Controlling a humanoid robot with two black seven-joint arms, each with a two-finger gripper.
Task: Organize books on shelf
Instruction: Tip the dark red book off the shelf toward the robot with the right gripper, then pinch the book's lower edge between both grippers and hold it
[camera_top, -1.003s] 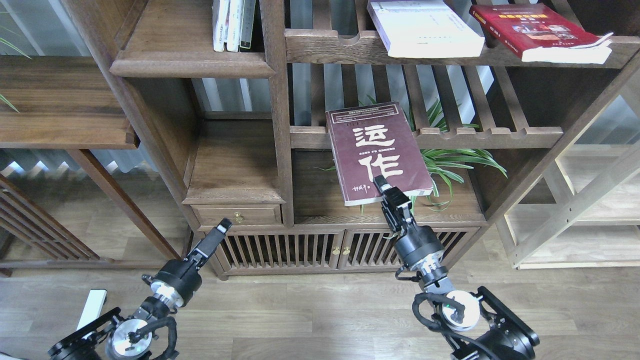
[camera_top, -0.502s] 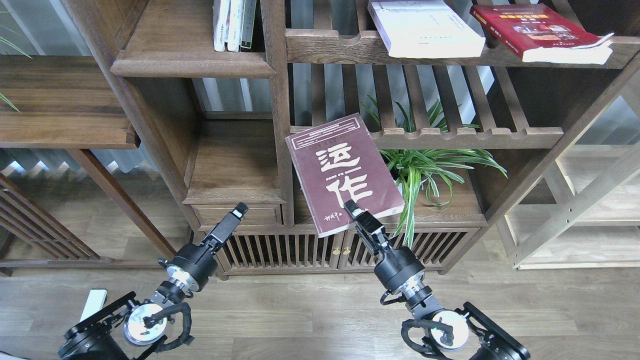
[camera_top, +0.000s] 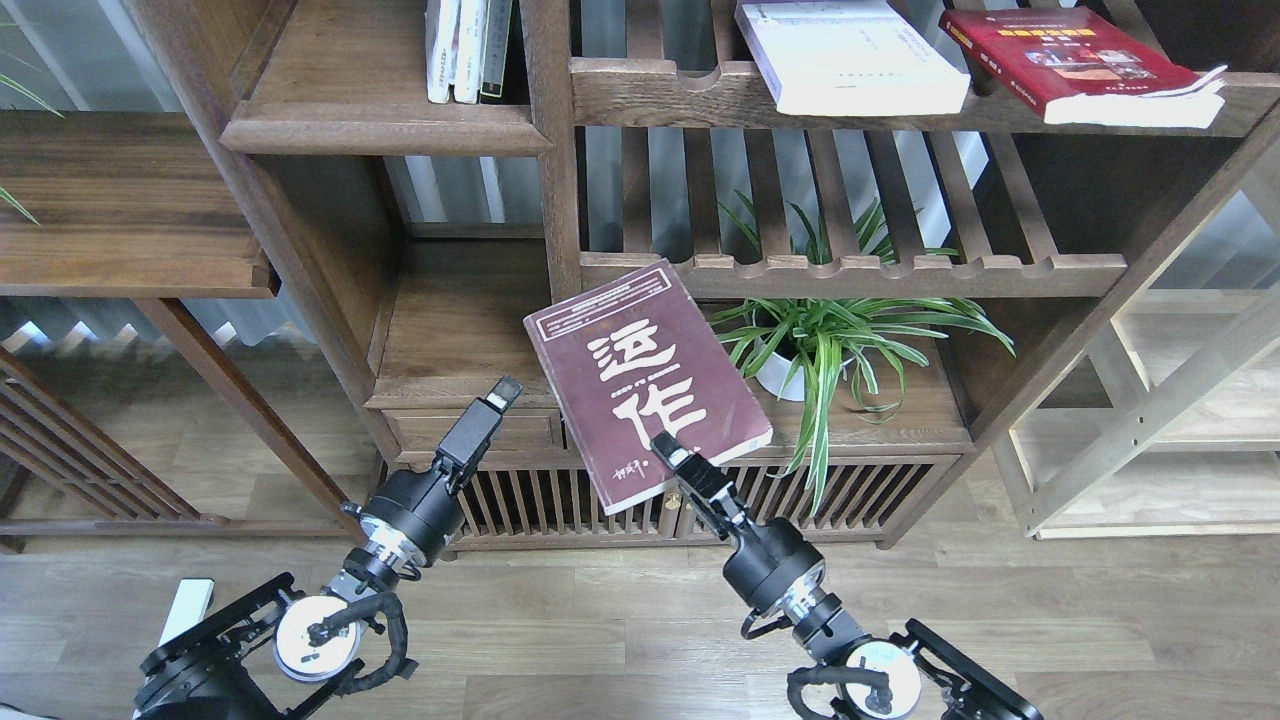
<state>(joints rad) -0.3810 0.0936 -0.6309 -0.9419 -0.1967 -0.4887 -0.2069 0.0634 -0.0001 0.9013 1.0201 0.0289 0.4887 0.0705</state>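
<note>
The right gripper (camera_top: 668, 455) holds the maroon-brown book (camera_top: 645, 380) by the middle of its lower edge, its fingers pinching that edge so that the top one lies over the cover beside the small white signature. The book is in the air, cover up and tilted, its big white Chinese characters readable; its far corner reaches up and away from the fingers to overlap the front rail of the slatted shelf (camera_top: 900, 272). Behind the book, to the right of the right fingers, a potted spider plant (camera_top: 820, 340) stands in the lower compartment.

The left gripper (camera_top: 500, 392) hangs to the left of the book, near its left edge but apart from it, in front of the small drawer (camera_top: 478, 430). It is seen end-on and dark — whether its fingers are spread or pressed together I cannot tell. Nothing is seen in it.

Far above both sets of fingers, on the upper slatted shelf, lie the other two large books: the thick white-lavender paperback (camera_top: 850, 55) flat and jutting over the front rail, and to its right the red book (camera_top: 1075, 62), also flat, its pages sagging over the rail.

Up and to the left of the left fingers is the solid dark-walnut shelf (camera_top: 385, 125) with its rounded front edge — at its right end some thin white-spined and black-spined books (camera_top: 468, 50) stand upright against the post.
</note>
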